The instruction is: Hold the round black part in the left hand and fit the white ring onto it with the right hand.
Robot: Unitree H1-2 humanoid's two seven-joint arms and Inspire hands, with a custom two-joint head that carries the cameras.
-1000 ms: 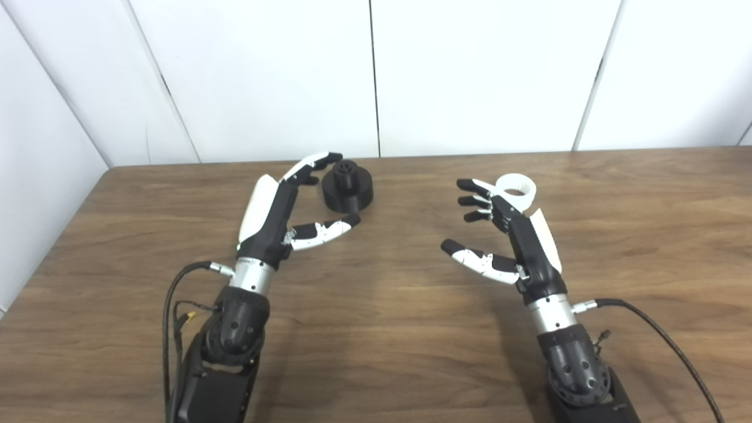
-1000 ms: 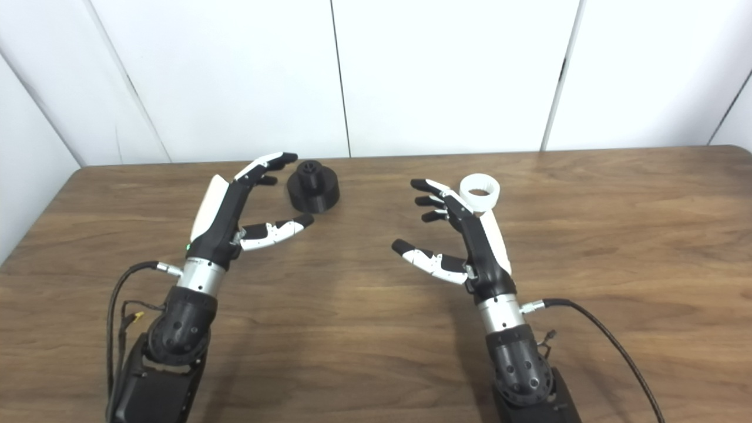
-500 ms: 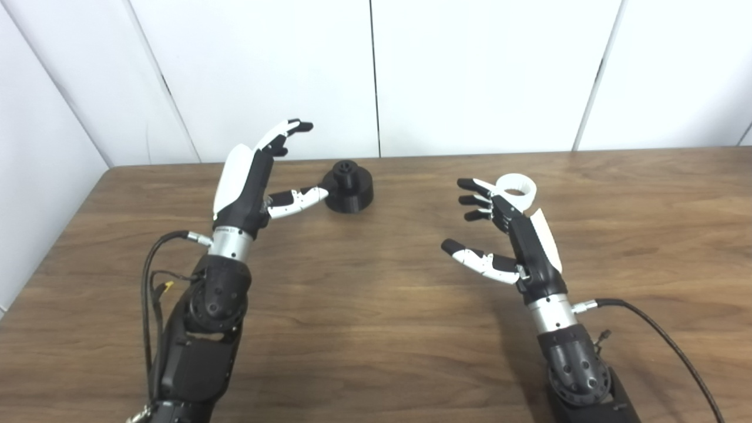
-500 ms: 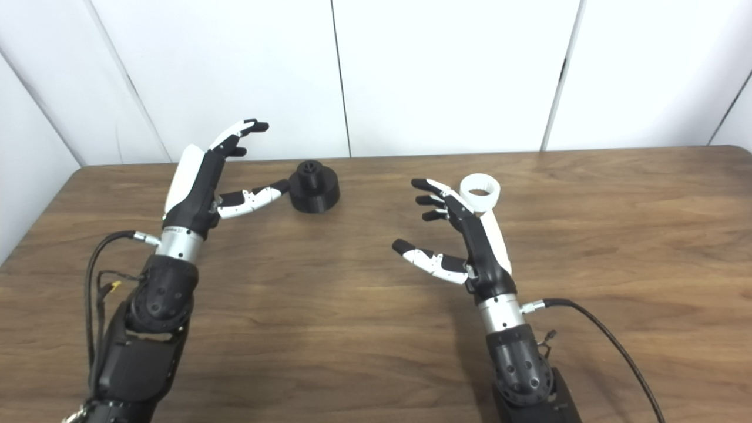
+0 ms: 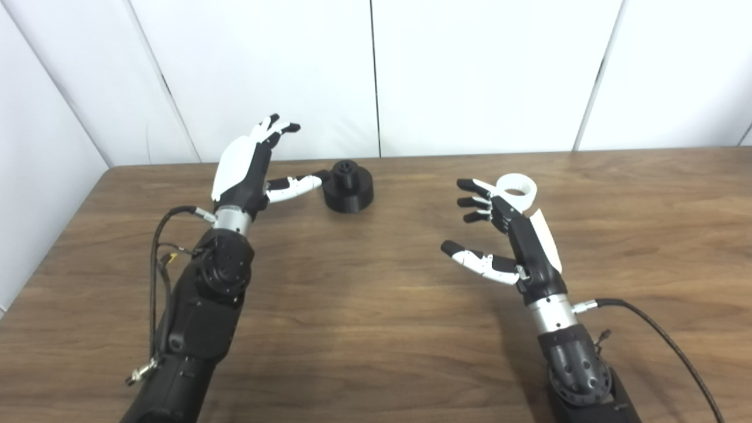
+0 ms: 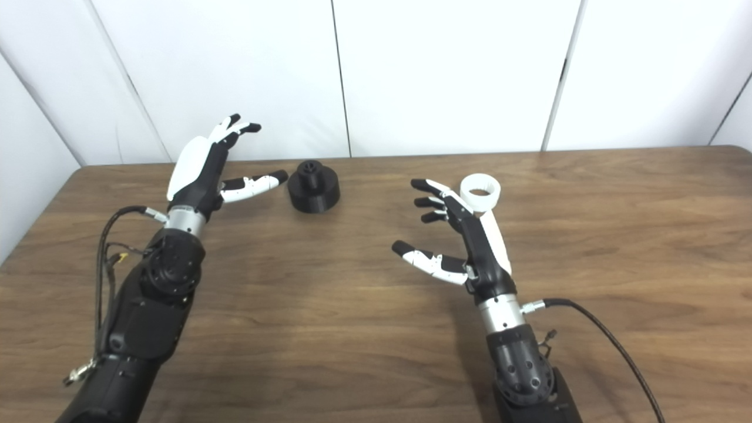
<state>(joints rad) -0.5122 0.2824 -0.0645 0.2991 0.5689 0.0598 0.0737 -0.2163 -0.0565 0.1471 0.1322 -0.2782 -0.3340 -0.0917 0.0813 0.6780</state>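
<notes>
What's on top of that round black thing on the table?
A small black knob stands at the centre of the round black part. Nothing else sits on it; the white ring lies apart, partly hidden behind the right hand.

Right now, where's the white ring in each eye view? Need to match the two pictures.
Left eye view: white ring sits right of centre on the table, just behind the right robot hand.
Right eye view: white ring sits nearer the picture's centre, again just behind that hand.
Shared landmark: the round black part, left of the ring in both views.
</notes>
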